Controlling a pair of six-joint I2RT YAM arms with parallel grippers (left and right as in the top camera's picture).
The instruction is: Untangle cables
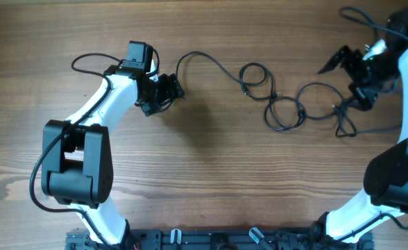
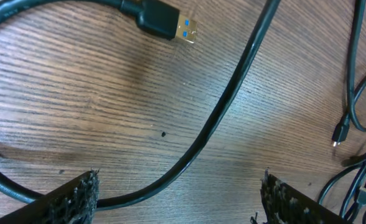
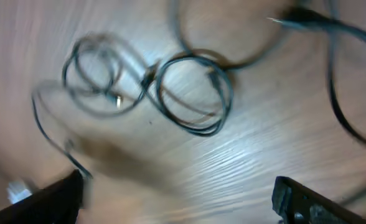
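Thin black cables (image 1: 273, 99) lie in overlapping loops right of centre, one strand trailing left. My left gripper (image 2: 180, 193) straddles that strand and my right gripper (image 3: 180, 193) hangs by the loops, both wide and empty. I judge I'm lining up a pull; next, pinch one strand only.

Table (image 2: 108, 106): wood grain, one small dark speck near the middle.
Long cable (image 2: 231, 99): black, curves from the top right down to between the fingers (image 2: 77, 199).
USB plug (image 2: 170, 23): black shell, metal tip (blue inside), at the top edge.
Small plug (image 2: 337, 134): far right, ending a thin cord beside other thin loops (image 2: 350, 87).
Left gripper (image 2: 180, 180): spread wide, clamping nothing.
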